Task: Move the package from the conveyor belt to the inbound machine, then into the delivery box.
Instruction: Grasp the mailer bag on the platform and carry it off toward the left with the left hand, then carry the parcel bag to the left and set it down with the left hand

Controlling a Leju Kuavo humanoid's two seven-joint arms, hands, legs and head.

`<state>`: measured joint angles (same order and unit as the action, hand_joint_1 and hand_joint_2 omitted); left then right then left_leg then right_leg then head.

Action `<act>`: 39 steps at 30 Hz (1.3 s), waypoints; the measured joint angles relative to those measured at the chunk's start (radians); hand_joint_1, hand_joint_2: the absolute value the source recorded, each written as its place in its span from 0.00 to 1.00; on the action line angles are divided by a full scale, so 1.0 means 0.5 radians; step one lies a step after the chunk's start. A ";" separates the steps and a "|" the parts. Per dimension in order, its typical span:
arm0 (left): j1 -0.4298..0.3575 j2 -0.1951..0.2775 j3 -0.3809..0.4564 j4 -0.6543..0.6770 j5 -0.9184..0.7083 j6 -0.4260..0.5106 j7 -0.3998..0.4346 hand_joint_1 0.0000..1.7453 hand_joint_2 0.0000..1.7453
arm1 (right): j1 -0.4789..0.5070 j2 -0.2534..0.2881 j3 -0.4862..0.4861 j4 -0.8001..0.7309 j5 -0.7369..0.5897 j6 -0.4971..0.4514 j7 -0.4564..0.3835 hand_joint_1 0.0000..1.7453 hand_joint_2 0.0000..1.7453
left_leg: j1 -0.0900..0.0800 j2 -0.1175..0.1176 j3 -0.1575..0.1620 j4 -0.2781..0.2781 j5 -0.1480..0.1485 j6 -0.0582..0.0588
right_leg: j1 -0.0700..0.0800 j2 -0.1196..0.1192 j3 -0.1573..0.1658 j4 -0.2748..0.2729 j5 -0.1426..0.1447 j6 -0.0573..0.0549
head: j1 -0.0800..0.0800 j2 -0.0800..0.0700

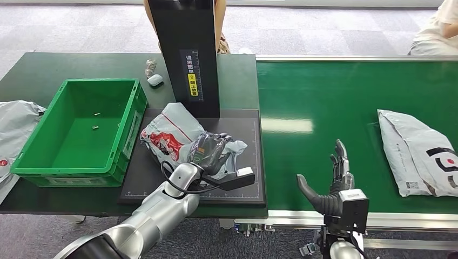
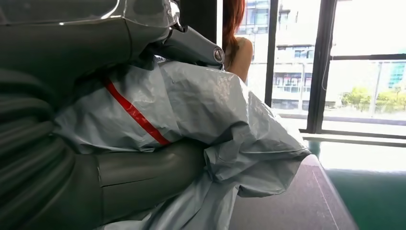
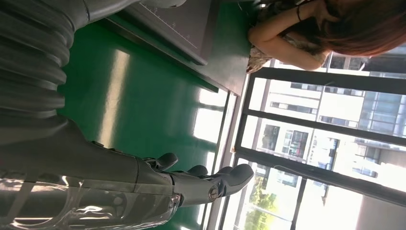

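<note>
A crumpled grey package [image 1: 178,132] with red markings lies on the black scanner plate [image 1: 246,129], at the foot of the tall black scanner post [image 1: 186,51]. The left hand [image 1: 209,152] rests on the package's near end with its fingers closed around the plastic. The left wrist view confirms this: the thumb [image 2: 143,170] sits under the grey film and a finger [image 2: 191,45] curls over it, so the package [image 2: 206,105] is clamped between them.

Just left of the plate stands a green box [image 1: 32,162], holding only 2 tiny specks. The box and plate both sit on a dark green table [image 1: 32,70]. Behind the box, near the post, lie a small white object [image 1: 155,80] and a crumpled scrap [image 1: 150,67]. Part of another grey bag [image 1: 16,121] lies at the table's left edge.

To the right runs the green belt [image 1: 313,97]. The right hand [image 1: 332,183] hovers above its near edge, holding nothing, fingers straight and thumb spread wide. A 2nd grey bag [image 1: 418,154] lies on the belt, well apart from that hand. A person [image 1: 437,29] sits beyond the belt's far right corner; another stands behind the post.
</note>
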<state>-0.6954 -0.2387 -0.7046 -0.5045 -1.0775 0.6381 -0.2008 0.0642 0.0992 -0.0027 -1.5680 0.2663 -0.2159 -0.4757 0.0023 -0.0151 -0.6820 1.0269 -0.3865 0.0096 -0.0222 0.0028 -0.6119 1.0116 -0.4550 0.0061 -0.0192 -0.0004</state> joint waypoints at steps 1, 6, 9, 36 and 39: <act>0.005 0.004 0.000 -0.005 -0.006 0.004 0.000 1.00 1.00 | 0.001 0.000 0.000 -0.001 0.000 0.000 0.000 0.00 1.00 | 0.000 0.000 0.000 0.000 0.000 0.000 | 0.000 0.000 0.000 0.000 0.000 0.000 | 0.000 0.000; 0.058 0.036 0.009 -0.128 -0.252 0.109 0.004 1.00 1.00 | 0.007 0.000 0.000 -0.002 -0.017 -0.005 -0.017 0.00 1.00 | 0.000 0.000 -0.001 0.000 0.000 0.000 | 0.000 0.000 0.000 0.000 0.000 0.000 | 0.000 0.000; 0.147 0.074 0.059 -0.334 -0.545 0.124 -0.023 1.00 1.00 | 0.029 0.000 -0.005 -0.014 -0.051 -0.022 -0.048 0.00 1.00 | 0.000 0.000 -0.001 0.000 -0.002 -0.001 | 0.000 0.000 -0.001 0.000 -0.001 0.000 | 0.000 0.000; -0.161 0.675 0.249 -1.078 -0.939 0.104 0.620 1.00 1.00 | 0.126 -0.027 -0.026 -0.098 -0.113 -0.144 -0.073 0.00 1.00 | 0.002 0.001 -0.007 -0.001 0.005 -0.002 | 0.000 0.001 -0.011 0.003 0.003 -0.004 | 0.000 0.000; -0.344 0.624 0.348 -0.682 -0.903 0.067 0.661 1.00 1.00 | 0.122 -0.026 -0.026 -0.118 -0.093 -0.134 -0.042 0.00 1.00 | 0.001 0.006 -0.007 -0.001 0.006 -0.002 | 0.000 0.003 -0.011 0.003 0.007 -0.005 | 0.000 0.000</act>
<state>-0.8674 0.0735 -0.5308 -0.8457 -1.5291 0.6718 0.1296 0.1251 0.0861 -0.0156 -1.6268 0.2195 -0.2831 -0.4965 0.0029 -0.0123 -0.6855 1.0263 -0.3836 0.0088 -0.0221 0.0045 -0.6176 1.0131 -0.4513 0.0038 -0.0193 -0.0004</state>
